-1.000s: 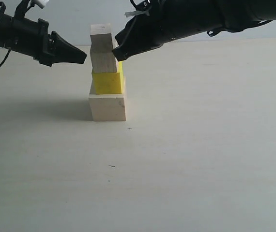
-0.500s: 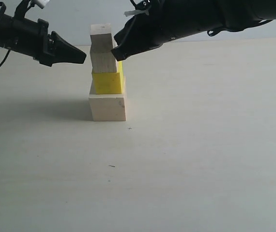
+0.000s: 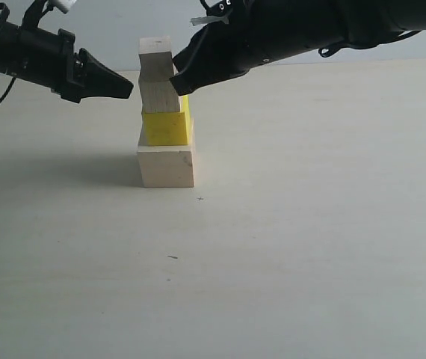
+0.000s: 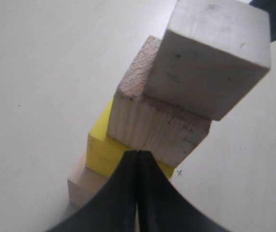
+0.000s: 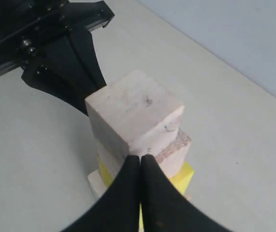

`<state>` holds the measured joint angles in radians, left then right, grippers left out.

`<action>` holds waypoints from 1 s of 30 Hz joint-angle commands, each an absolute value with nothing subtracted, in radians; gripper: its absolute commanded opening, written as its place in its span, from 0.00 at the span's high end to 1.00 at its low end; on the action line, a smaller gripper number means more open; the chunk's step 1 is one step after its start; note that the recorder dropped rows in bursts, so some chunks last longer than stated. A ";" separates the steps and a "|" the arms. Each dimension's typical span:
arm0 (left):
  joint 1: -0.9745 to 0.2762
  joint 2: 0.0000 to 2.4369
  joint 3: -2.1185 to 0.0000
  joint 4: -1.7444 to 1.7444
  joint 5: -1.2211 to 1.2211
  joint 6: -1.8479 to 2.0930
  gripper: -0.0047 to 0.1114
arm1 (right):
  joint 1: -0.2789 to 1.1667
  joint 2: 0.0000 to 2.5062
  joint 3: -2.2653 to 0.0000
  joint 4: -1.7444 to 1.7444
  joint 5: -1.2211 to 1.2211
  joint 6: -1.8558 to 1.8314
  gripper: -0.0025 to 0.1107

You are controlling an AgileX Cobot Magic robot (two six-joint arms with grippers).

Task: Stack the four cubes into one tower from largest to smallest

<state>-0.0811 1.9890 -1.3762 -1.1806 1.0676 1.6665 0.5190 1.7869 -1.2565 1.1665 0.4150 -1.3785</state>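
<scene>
The tower stands left of centre on the table: large pale wood cube [image 3: 167, 165] at the bottom, yellow cube [image 3: 167, 127] on it, medium pale cube [image 3: 159, 96] above, small pale cube [image 3: 155, 57] on top, twisted and offset. My left gripper [image 3: 128, 87] is shut and empty, its tip a short way left of the medium cube. My right gripper [image 3: 176, 84] is shut and empty, its tip at the medium cube's right side. The left wrist view shows the small cube [image 4: 210, 53] and the shut left gripper [image 4: 137, 153]. In the right wrist view, the shut right gripper [image 5: 140, 157] is below the small cube [image 5: 133, 111].
The pale table [image 3: 288, 247] spreads wide in front and to the right of the tower. A small dark mark [image 3: 172, 257] lies on it near the front. Both black arms reach in from the upper corners.
The right gripper has shifted very slightly beside the tower. The left gripper and the cubes have not moved.
</scene>
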 commanded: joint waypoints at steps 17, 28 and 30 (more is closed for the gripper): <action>-0.080 1.990 -1.373 -1.184 1.065 1.666 0.96 | 0.517 1.780 -1.263 1.167 0.426 -1.387 0.98; -0.078 1.976 -1.373 -1.147 1.065 1.632 0.96 | 0.506 1.725 -1.263 1.167 0.348 -1.387 0.98; -0.072 1.946 -1.373 -1.138 1.048 1.613 0.96 | 0.493 1.682 -1.261 1.167 0.277 -1.366 0.98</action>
